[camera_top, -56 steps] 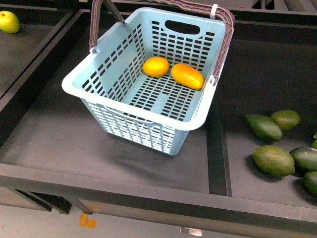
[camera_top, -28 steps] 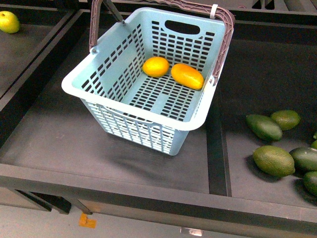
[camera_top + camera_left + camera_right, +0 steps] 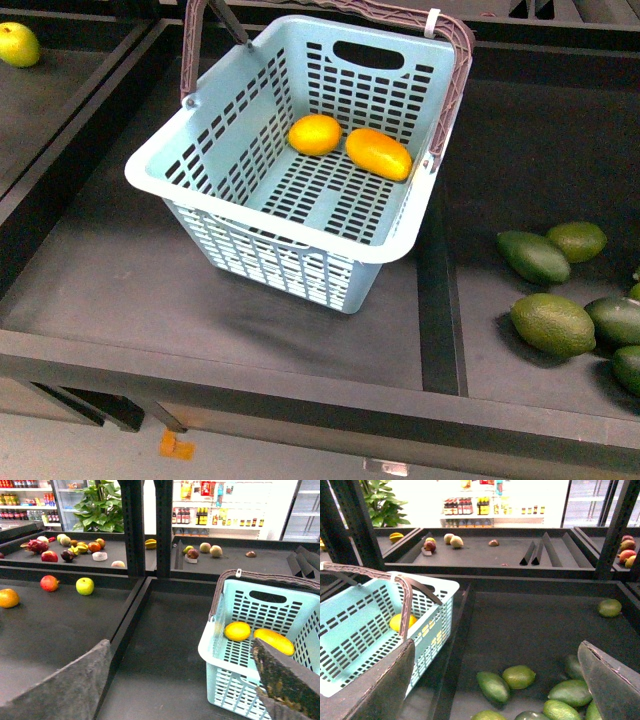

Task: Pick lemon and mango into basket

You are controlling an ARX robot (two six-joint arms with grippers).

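Note:
The light teal basket point(image 3: 240, 215) stands on the dark shelf, its mauve handles raised. Inside, at the far end, the round lemon point(image 3: 315, 134) lies next to the longer mango point(image 3: 378, 152). In the left wrist view the basket point(image 3: 212, 652) holds the lemon point(image 3: 237, 630) and the mango point(image 3: 274, 641). My left gripper point(image 3: 182, 680) hovers open and empty beside the basket. My right gripper point(image 3: 497, 685) is open and empty over the avocado tray, with the basket point(image 3: 350, 640) to one side and the lemon point(image 3: 397, 621) showing through the handle. Neither gripper shows in the front view.
Several green avocados point(image 3: 550, 322) lie in the right tray, also the avocados point(image 3: 519, 676) under the right gripper. A yellow-green fruit point(image 3: 17, 43) sits in the far left tray. Raised black dividers point(image 3: 438, 290) separate the trays. More fruit point(image 3: 84, 585) lies on the left shelves.

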